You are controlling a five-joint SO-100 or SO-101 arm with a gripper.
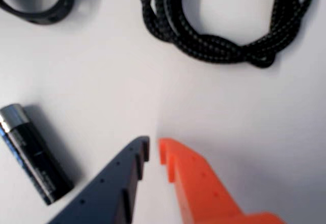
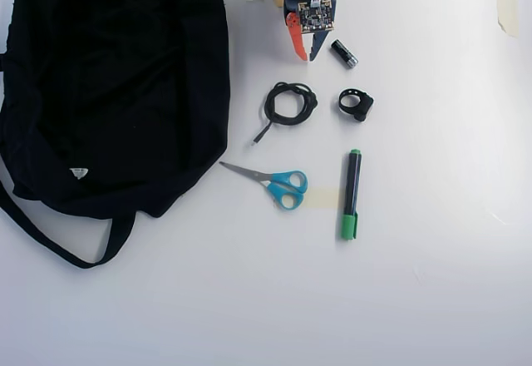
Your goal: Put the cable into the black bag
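Note:
The cable (image 1: 214,48) is a black braided cord coiled in a loose loop on the white table, at the top of the wrist view. In the overhead view it (image 2: 289,121) lies right of the black bag (image 2: 116,83), one end trailing toward the bag. The bag lies slumped at the left, its strap running down. My gripper (image 1: 154,146), with one orange and one dark finger, is shut and empty, with only a thin slit between the tips. It hovers short of the cable. In the overhead view the gripper (image 2: 308,56) is at the top, above the coil.
A black battery (image 1: 33,152) lies just beside the gripper, also in the overhead view (image 2: 344,53). A black ring strap (image 2: 363,108) sits right of the cable. Blue-handled scissors (image 2: 245,171) and a green marker (image 2: 352,191) lie below it.

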